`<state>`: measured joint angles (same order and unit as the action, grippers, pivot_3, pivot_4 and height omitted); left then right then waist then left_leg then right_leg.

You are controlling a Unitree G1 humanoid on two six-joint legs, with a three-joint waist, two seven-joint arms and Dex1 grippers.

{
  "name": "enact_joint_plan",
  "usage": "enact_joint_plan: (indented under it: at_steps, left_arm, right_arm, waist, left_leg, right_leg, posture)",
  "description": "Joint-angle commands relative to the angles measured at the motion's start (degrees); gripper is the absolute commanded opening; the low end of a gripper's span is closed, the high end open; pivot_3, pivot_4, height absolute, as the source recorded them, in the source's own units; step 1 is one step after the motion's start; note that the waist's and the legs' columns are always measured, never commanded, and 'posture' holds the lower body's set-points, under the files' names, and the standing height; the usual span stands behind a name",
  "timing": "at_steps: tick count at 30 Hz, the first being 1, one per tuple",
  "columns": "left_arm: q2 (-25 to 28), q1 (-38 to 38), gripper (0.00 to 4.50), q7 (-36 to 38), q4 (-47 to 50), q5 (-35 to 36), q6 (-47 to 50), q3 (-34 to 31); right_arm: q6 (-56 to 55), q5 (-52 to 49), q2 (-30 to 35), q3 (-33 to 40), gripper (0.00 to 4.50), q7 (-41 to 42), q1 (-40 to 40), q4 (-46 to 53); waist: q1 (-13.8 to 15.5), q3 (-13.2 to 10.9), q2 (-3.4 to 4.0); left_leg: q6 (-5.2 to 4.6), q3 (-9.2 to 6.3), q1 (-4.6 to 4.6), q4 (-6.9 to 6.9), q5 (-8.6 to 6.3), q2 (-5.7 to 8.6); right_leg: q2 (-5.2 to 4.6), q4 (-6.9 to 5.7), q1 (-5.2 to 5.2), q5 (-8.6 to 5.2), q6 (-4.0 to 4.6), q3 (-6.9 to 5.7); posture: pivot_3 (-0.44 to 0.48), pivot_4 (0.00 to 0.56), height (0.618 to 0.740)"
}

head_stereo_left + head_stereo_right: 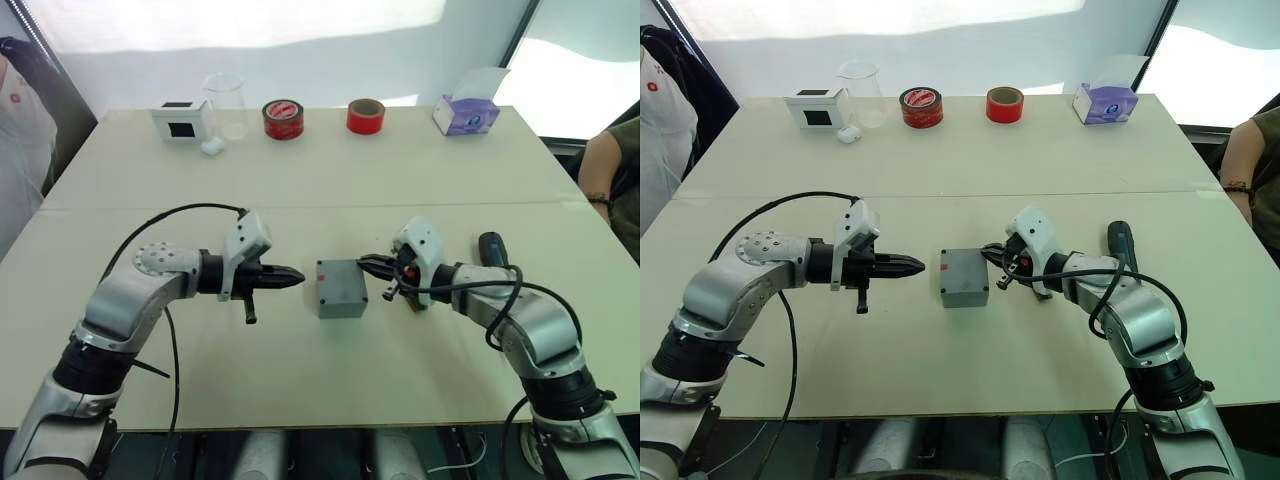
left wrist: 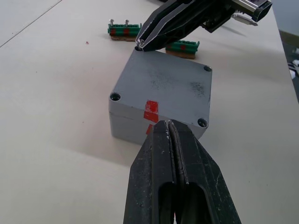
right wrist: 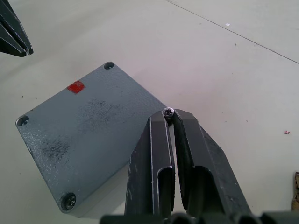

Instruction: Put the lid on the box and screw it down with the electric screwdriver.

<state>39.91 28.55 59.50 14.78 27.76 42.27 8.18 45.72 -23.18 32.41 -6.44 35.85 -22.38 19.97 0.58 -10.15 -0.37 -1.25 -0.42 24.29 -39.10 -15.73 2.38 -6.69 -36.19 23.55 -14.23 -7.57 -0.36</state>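
The grey box [image 1: 341, 301] stands mid-table with the lid [image 3: 84, 126] lying on top of it; a red mark runs over lid and box side [image 2: 150, 111]. My right gripper [image 3: 168, 113] is shut on a small screw [image 3: 168, 111], held at the lid's corner nearest that arm. A screw sits in another corner hole [image 3: 69, 201]. Left of the box, a short gap away, my left gripper [image 1: 298, 276] is shut on nothing and points at the marked side. The electric screwdriver [image 1: 493, 250] lies on the table behind my right forearm.
Two green blocks [image 2: 124, 31] [image 2: 183, 46] carrying screws lie beyond the box, under the right gripper. Along the far edge stand a white cube [image 1: 182, 120], a glass beaker [image 1: 226, 105], two red tape rolls [image 1: 283, 119] [image 1: 366, 116] and a tissue box [image 1: 466, 112]. A person [image 1: 612, 170] sits at the right.
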Motion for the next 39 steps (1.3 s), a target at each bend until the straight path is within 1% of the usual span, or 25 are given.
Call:
enact_joint_plan:
  at_steps: [1, 2, 3, 4, 5, 7, 8, 9, 12, 14, 16, 18, 19, 21, 22, 25, 28, 30, 34, 36, 39]
  left_arm:
    - [0.4, 0.8, 0.00, -0.2, 2.0, 0.9, 0.3, -1.2]
    - [0.5, 0.7, 0.00, -0.2, 2.5, 1.5, 0.8, -1.6]
    - [0.5, 0.7, 0.00, -0.3, 3.0, 2.1, 1.3, -1.9]
    - [0.5, 0.7, 0.00, -0.4, 3.4, 2.5, 1.6, -2.2]
    - [0.4, 0.9, 0.00, -0.5, 3.6, 2.7, 1.9, -2.3]
    - [0.1, 1.2, 0.00, -0.7, 3.8, 3.0, 2.0, -2.3]
    - [-0.1, 1.4, 0.00, -0.8, 3.9, 3.2, 2.1, -2.3]
    - [-0.2, 1.6, 0.00, -0.8, 4.1, 3.5, 2.4, -2.2]
    - [0.0, 2.1, 0.00, 0.0, 5.4, 5.7, 3.4, -2.8]
    - [0.7, 2.8, 0.00, 1.0, 6.5, 7.7, 4.1, -3.5]
    - [1.7, 3.4, 0.00, 2.1, 6.9, 8.4, 4.1, -3.7]
    - [3.4, 3.6, 0.00, 4.6, 7.2, 9.2, 3.5, -3.5]
    - [5.4, 3.4, 0.00, 7.6, 7.2, 8.9, 2.2, -3.0]
    - [8.0, 3.1, 0.00, 11.0, 7.3, 8.1, 0.3, -2.0]
    - [8.6, 3.1, 0.00, 11.9, 7.5, 7.6, -0.3, -1.5]
    - [8.8, 3.0, 0.00, 13.0, 7.6, 6.9, -2.0, -0.5]
    - [8.7, 2.5, 0.00, 13.3, 8.1, 6.0, -3.5, 0.5]
    - [8.8, 2.1, 0.00, 13.4, 8.3, 5.2, -4.3, 1.0]
    - [8.6, 1.8, 0.00, 12.6, 8.9, 4.9, -4.4, 1.3]
    - [8.9, 1.2, 0.00, 11.7, 9.9, 5.1, -3.9, 0.8]
    - [9.8, -0.3, 0.00, 10.5, 11.8, 5.1, -3.4, 0.4]
  right_arm:
    - [-1.0, 0.4, 0.1, 0.2, 0.70, 0.5, -0.3, 0.4]
    - [-1.0, 0.5, 0.0, 0.4, 0.94, 0.5, -0.2, 0.5]
    - [-0.9, 0.5, 0.1, 0.5, 1.34, 0.6, -0.2, 0.5]
    - [-0.8, 0.5, 0.2, 0.7, 1.92, 0.8, -0.2, 0.4]
    - [-0.6, 0.5, 0.4, 0.9, 2.17, 0.8, -0.4, 0.4]
    - [0.2, 0.0, 0.9, 1.9, 2.83, 1.0, -1.2, 0.4]
    - [0.8, -0.4, 1.2, 2.5, 3.35, 1.2, -1.7, 0.5]
    - [1.6, -1.0, 1.5, 3.4, 3.59, 1.2, -2.4, 0.6]
    - [7.1, -5.8, 1.9, 9.2, 3.59, 1.0, -4.5, 1.5]
    - [15.6, -11.2, 4.8, 15.5, 3.59, 1.8, -7.3, 1.3]
    - [23.5, -15.2, 8.4, 19.4, 3.59, 2.5, -9.9, 0.5]
    - [30.8, -16.7, 15.4, 20.9, 4.21, 4.3, -14.4, -2.8]
    - [37.9, -16.2, 20.9, 19.5, 4.33, 4.7, -20.2, -8.3]
    - [45.4, -15.7, 28.1, 15.6, 4.42, 4.6, -27.2, -16.7]
    - [46.8, -15.8, 30.6, 13.5, 4.42, 4.6, -29.0, -19.8]
    - [46.8, -13.6, 36.1, 4.1, 4.42, 4.4, -29.8, -26.9]
    - [46.8, -13.8, 38.3, -3.0, 4.42, 5.9, -30.9, -32.6]
    - [46.8, -15.2, 38.3, -6.3, 4.42, 7.6, -32.3, -34.8]
    - [46.8, -14.7, 37.1, -10.2, 4.42, 8.3, -34.4, -36.9]
    - [46.7, -12.4, 36.0, -12.2, 4.42, 8.0, -34.0, -36.7]
    - [46.7, -11.5, 35.7, -13.8, 4.42, 9.2, -33.4, -36.1]
  waist:
    - [0.0, 0.0, 0.00]
    - [0.0, 0.0, 0.00]
    - [0.0, 0.0, 0.00]
    - [0.0, 0.0, 0.00]
    - [0.0, 0.0, 0.00]
    - [0.0, 0.0, 0.00]
    - [0.0, 0.0, 0.00]
    - [0.0, 0.0, 0.00]
    - [0.0, 0.0, 0.00]
    - [0.1, 0.0, 0.02]
    - [0.2, 0.0, 0.04]
    - [0.1, -0.1, 0.11]
    - [0.0, -0.1, 0.12]
    - [-0.2, -0.2, 0.30]
    - [-0.3, -0.2, 0.32]
    - [-0.2, -0.1, 0.21]
    - [-0.5, -0.2, 0.26]
    - [-0.9, -0.2, 0.33]
    - [-1.3, -0.2, 0.35]
    - [-1.3, -0.2, 0.35]
    - [-1.3, -0.2, 0.35]
  left_leg:
    - [0.00, 0.00, 0.00, 0.00, 0.00, 0.00]
    - [0.00, 0.00, 0.00, 0.00, 0.00, 0.00]
    - [0.00, 0.00, 0.00, 0.00, 0.00, 0.00]
    - [0.00, 0.00, 0.00, 0.00, 0.00, 0.00]
    - [0.00, 0.00, 0.00, 0.00, 0.00, 0.00]
    - [0.00, 0.00, 0.00, 0.00, 0.00, 0.00]
    - [0.00, 0.00, 0.00, 0.00, 0.00, 0.00]
    - [0.00, 0.00, 0.00, 0.00, 0.00, 0.00]
    - [0.00, 0.00, 0.00, 0.00, 0.00, 0.00]
    - [0.00, -0.01, 0.00, 0.00, 0.00, 0.00]
    - [0.00, -0.01, 0.03, 0.00, 0.00, 0.01]
    - [-0.01, -0.01, 0.03, 0.00, 0.00, 0.01]
    - [-0.01, 0.00, 0.03, 0.02, -0.01, 0.01]
    - [-0.02, 0.08, 0.03, 0.08, -0.01, -0.01]
    - [-0.02, 0.13, 0.03, 0.13, -0.01, -0.01]
    - [-0.02, 0.07, 0.03, 0.28, -0.02, -0.07]
    - [-0.04, 0.17, 0.09, 0.23, -0.03, -0.03]
    - [-0.07, 0.26, 0.10, 0.17, -0.05, 0.00]
    - [-0.11, 0.25, 0.15, 0.18, -0.07, -0.01]
    - [-0.11, 0.25, 0.16, 0.18, -0.07, -0.03]
    - [-0.11, 0.25, 0.16, 0.18, -0.07, -0.03]
  right_leg:
    - [0.00, 0.00, 0.00, 0.00, 0.00, 0.00]
    - [0.00, 0.00, 0.00, 0.00, 0.00, 0.00]
    - [0.00, 0.00, 0.00, 0.00, 0.00, 0.00]
    - [0.00, 0.00, 0.00, 0.00, 0.00, 0.00]
    - [0.00, 0.00, 0.00, 0.00, 0.00, 0.00]
    - [0.00, 0.00, 0.00, 0.00, 0.00, 0.00]
    - [0.00, 0.00, 0.00, 0.00, 0.00, 0.00]
    - [0.00, 0.00, 0.00, 0.00, 0.00, 0.00]
    - [0.00, 0.00, 0.00, 0.00, 0.00, 0.00]
    - [-0.01, 0.00, 0.00, 0.00, 0.00, 0.00]
    - [-0.05, 0.02, 0.00, 0.00, 0.00, 0.00]
    - [-0.05, 0.03, 0.00, 0.00, 0.01, 0.00]
    - [-0.06, 0.05, 0.01, 0.00, 0.02, 0.00]
    - [-0.08, 0.07, 0.07, 0.00, 0.05, 0.02]
    - [-0.10, 0.09, 0.12, -0.04, 0.17, 0.04]
    - [-0.06, 0.24, 0.09, -0.11, 0.29, 0.00]
    - [-0.12, 0.27, 0.09, -0.10, 0.28, 0.04]
    - [-0.15, 0.23, 0.13, -0.04, 0.16, 0.10]
    - [-0.12, 0.15, 0.24, 0.01, 0.06, 0.09]
    - [-0.10, 0.15, 0.26, 0.01, 0.05, 0.09]
    - [-0.09, 0.14, 0.26, 0.01, 0.05, 0.09]
  posture:
    - [0.000, 0.150, 0.740]
    - [0.000, 0.150, 0.740]
    - [0.000, 0.150, 0.740]
    - [0.000, 0.150, 0.740]
    - [0.000, 0.150, 0.740]
    - [0.000, 0.150, 0.740]
    - [0.000, 0.150, 0.740]
    - [0.000, 0.150, 0.740]
    - [0.000, 0.150, 0.740]
    - [0.000, 0.150, 0.740]
    - [0.000, 0.150, 0.740]
    - [0.000, 0.150, 0.740]
    - [0.000, 0.150, 0.740]
    - [0.000, 0.150, 0.740]
    - [0.000, 0.150, 0.740]
    - [0.000, 0.150, 0.740]
    - [0.000, 0.150, 0.740]
    - [0.000, 0.150, 0.740]
    - [0.000, 0.150, 0.740]
    - [0.000, 0.150, 0.740]
    - [0.000, 0.150, 0.740]
